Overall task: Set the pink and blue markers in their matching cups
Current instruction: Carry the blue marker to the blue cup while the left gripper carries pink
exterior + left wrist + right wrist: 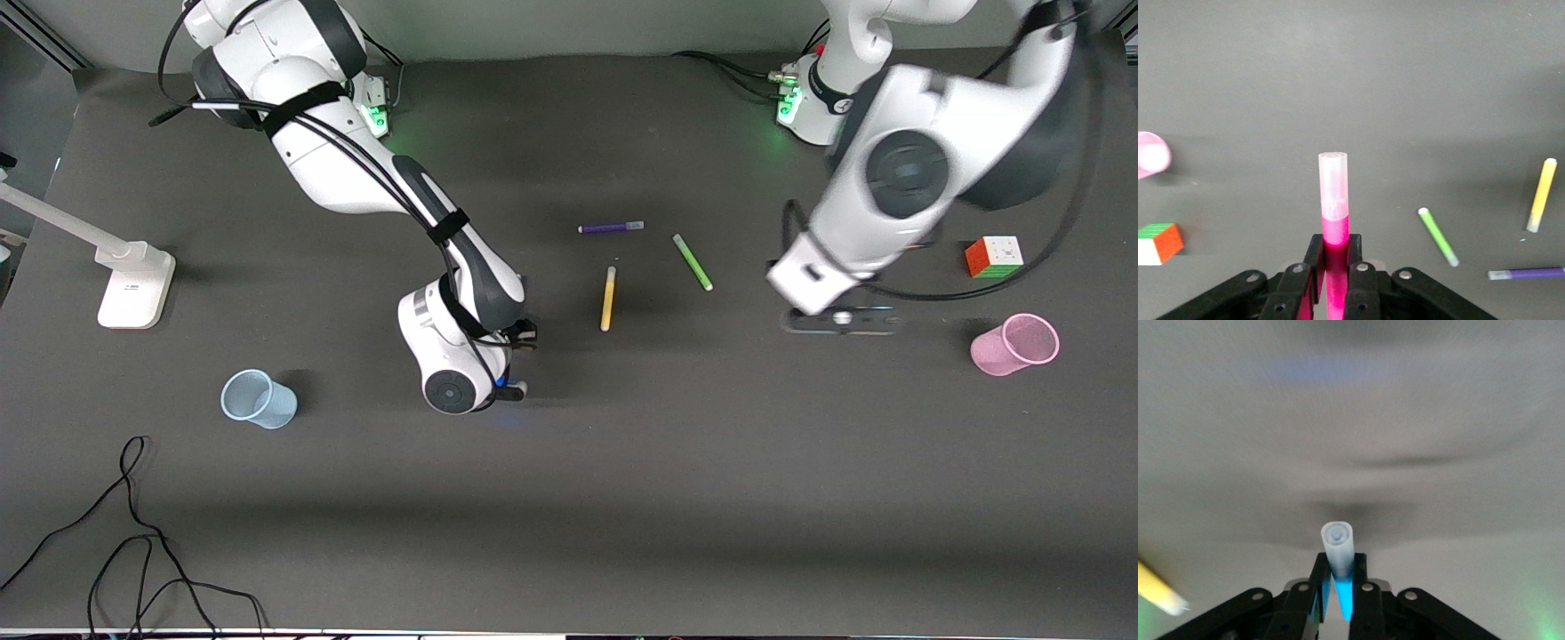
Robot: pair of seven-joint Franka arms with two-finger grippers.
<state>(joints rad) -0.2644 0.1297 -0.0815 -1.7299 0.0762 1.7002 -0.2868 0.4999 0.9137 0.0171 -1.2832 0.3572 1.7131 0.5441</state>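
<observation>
Over the bench point(622, 498), left end effector point(1333, 270) clamps the pink marker point(1333, 200), right end effector point(1338, 587) the blue marker point(1339, 550); carry each upright toward its matching cup, pink cup point(1015, 345) and blue cup point(258, 399).

A dark grey mat covered the surface point(622, 498). A white stand point(133, 284) stood toward the right arm's end, and black cables point(133, 533) trailed nearer the front camera.

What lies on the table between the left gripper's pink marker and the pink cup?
Nothing visible does. The left gripper holds the pink marker up over bare table. The pink cup stands toward the left arm's end, and the colour cube sits beside the cup, farther from the front camera.
</observation>
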